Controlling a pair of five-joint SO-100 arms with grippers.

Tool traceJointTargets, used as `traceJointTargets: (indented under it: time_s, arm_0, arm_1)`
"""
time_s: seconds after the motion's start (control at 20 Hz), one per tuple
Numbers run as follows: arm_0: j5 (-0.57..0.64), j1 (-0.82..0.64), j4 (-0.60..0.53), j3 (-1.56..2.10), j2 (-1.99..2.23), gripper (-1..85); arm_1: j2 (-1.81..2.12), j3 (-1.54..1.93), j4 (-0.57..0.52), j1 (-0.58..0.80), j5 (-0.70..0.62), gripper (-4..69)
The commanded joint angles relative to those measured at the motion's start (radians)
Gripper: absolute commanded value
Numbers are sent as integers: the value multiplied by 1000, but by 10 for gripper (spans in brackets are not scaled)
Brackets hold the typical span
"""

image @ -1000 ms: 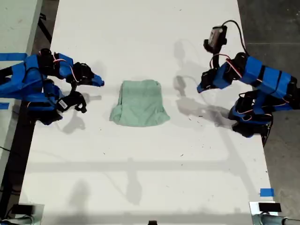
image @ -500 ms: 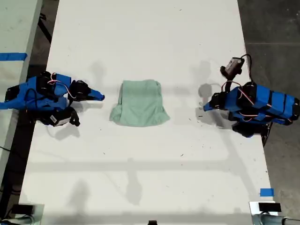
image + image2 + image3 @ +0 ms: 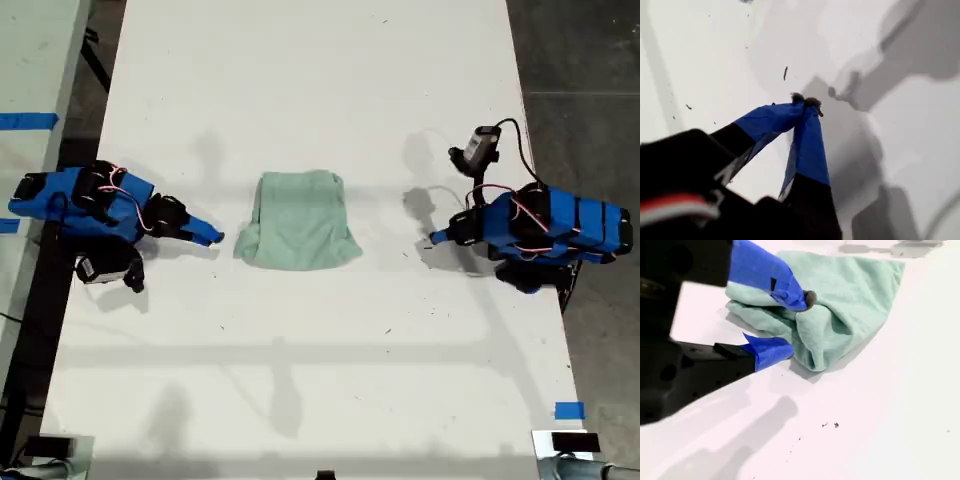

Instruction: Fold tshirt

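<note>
- my second gripper: jaws apart, empty, just beside tshirt edge
- my first gripper: tips pressed together, empty, over table
- tshirt: folded bundle, table centre, long axis unclear

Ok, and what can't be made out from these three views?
- The tshirt: its own folds hide the sleeves, tag and lower layers in the exterior view and the second wrist view.
- My second gripper, open: the second wrist view does not show whether its lower finger touches the cloth.
- My first gripper, shut: the first wrist view shows only the table; the tshirt is out of frame.
</note>
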Motion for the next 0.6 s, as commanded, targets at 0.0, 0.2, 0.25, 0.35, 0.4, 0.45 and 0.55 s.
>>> traceJointTargets:
  time_s: [0.0, 0.2, 0.25, 0.35, 0.4, 0.45, 0.55]
  arm_0:
    - [23, 120, 8, 5, 107, 132]
    - [23, 193, 8, 5, 107, 132]
    - [23, 202, 8, 5, 107, 132]
    - [23, 207, 8, 5, 107, 132]
    - [23, 207, 8, 5, 107, 132]
    - [23, 207, 8, 5, 107, 132]
    - [23, 206, 8, 5, 107, 132]
  arm_1:
    - [123, -3, 49, -21, -75, 8]
    - [123, -3, 49, -21, -75, 8]
    - [123, -3, 49, -21, -75, 8]
    - [123, -3, 49, -21, -75, 8]
    - [123, -3, 49, -21, -75, 8]
    - [123, -3, 49, -21, -75, 8]
    - [123, -3, 49, -21, -75, 8]
